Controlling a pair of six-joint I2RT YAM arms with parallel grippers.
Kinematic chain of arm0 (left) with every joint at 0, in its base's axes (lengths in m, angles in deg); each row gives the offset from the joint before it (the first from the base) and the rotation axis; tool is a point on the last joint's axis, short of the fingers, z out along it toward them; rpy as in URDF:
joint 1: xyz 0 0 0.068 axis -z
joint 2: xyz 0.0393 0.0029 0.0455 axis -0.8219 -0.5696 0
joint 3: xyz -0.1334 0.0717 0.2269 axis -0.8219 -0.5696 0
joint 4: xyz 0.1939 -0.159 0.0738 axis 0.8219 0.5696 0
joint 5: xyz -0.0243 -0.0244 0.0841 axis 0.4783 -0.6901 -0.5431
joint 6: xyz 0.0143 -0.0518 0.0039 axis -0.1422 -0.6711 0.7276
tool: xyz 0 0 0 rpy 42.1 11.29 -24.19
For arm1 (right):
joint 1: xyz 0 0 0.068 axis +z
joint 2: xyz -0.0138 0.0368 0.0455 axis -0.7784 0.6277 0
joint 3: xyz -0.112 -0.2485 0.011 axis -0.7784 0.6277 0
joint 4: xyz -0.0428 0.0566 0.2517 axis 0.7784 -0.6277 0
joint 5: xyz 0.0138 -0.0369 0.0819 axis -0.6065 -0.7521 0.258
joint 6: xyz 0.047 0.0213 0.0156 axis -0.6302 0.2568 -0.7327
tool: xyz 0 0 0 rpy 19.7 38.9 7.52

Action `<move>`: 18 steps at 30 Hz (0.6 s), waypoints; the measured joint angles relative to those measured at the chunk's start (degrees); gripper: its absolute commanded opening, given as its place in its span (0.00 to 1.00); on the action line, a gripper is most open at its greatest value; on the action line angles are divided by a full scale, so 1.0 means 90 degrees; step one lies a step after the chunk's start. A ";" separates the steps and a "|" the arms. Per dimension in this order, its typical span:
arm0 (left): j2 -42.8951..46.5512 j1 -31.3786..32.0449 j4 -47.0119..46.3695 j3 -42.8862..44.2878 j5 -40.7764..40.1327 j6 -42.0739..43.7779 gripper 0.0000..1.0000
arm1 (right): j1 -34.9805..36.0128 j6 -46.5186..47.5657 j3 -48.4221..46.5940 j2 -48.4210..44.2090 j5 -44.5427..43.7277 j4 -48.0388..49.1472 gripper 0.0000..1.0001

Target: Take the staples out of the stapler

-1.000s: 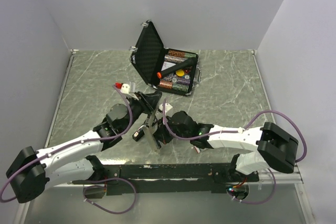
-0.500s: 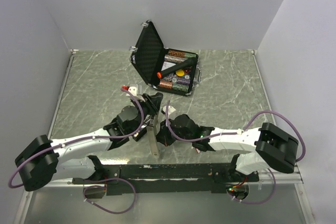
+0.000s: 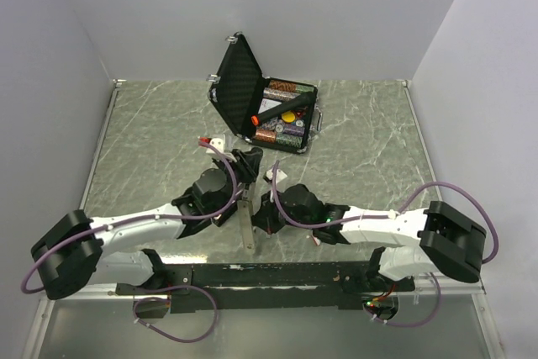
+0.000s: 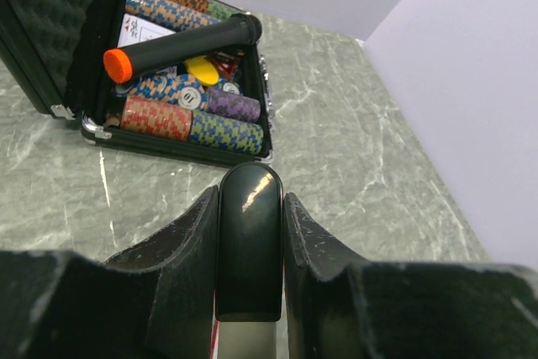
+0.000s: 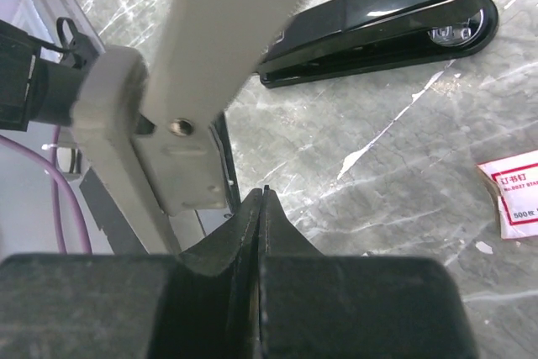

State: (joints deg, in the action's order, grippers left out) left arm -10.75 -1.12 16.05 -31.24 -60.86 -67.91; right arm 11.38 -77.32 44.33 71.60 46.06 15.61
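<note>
Left pincer (image 4: 250,201) is clamped tight on the rounded black end of the stapler (image 4: 249,250), and the open case (image 4: 34,31) sits further out beyond its tips. Right pincer (image 5: 262,199) has its fingers pressed flat together, with the stapler's silver rail (image 5: 227,48) rising just beside them.

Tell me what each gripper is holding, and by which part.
The left gripper clamps the stapler by its rounded black end. The right gripper is shut, its fingers pressed together with nothing visible between them.

Both arms stretched inward; left gripper (image 4: 250,197) clamped on stapler (image 4: 248,262), right gripper (image 5: 261,195) fingers (image 5: 238,229) pressed together.
</note>
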 measured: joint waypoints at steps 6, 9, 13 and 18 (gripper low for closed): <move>0.0996 0.0022 0.0588 0.0002 0.0129 -0.0005 0.01 | 0.0000 0.0265 -0.0061 -0.0427 -0.0233 -0.0425 0.00; 0.1552 0.0024 0.0826 0.0012 0.0211 -0.0002 0.01 | 0.0000 0.0447 -0.0206 -0.0542 -0.0357 -0.0648 0.00; 0.1948 0.0024 0.1294 0.0136 0.0386 -0.0002 0.01 | 0.0005 0.0721 -0.0444 -0.0612 -0.0551 -0.0964 0.00; 0.2237 0.0024 0.1919 0.0248 0.0653 0.0002 0.01 | 0.0029 0.1163 -0.0882 -0.0743 -0.1200 -0.1666 0.00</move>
State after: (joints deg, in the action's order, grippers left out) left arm 9.38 -0.91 33.31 -29.01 -54.98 -67.89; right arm 11.64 -66.85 36.40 64.92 35.27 0.62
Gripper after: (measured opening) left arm 0.335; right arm 0.007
